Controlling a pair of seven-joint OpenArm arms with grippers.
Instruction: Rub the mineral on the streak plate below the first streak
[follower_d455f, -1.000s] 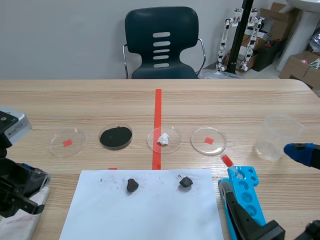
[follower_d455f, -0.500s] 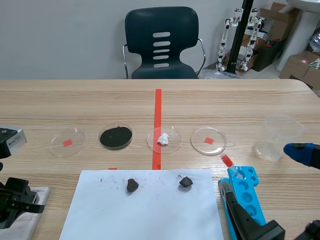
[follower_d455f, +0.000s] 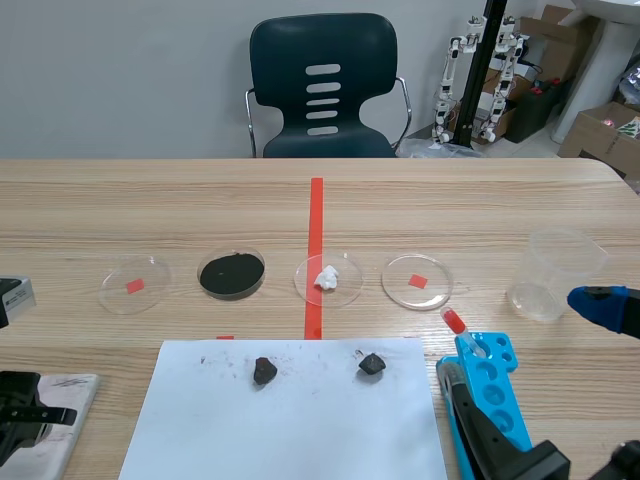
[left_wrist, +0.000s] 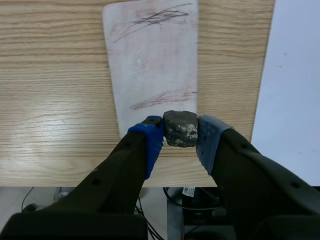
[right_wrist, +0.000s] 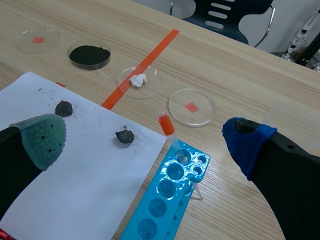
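Barely caught left gripper (left_wrist: 180, 136) in scene view, cut off at edge. Pinched grey mineral (left_wrist: 180, 128) between blue pads (left_wrist: 150, 142), over near end of streak plate (left_wrist: 150, 65), just below reddish streak; could not judge contact. Held right gripper (right_wrist: 145, 140) spread wide above white paper (right_wrist: 75, 165) and blue rack (right_wrist: 165, 205). Could not read tiny label (left_wrist: 189, 191) under table edge.

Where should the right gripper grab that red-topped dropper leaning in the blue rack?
Probably take the dropper by its clear stem just below the red top, coming from above and closing across the stem. It leans out of the blue rack toward the petri dish, so that upper part stands free.
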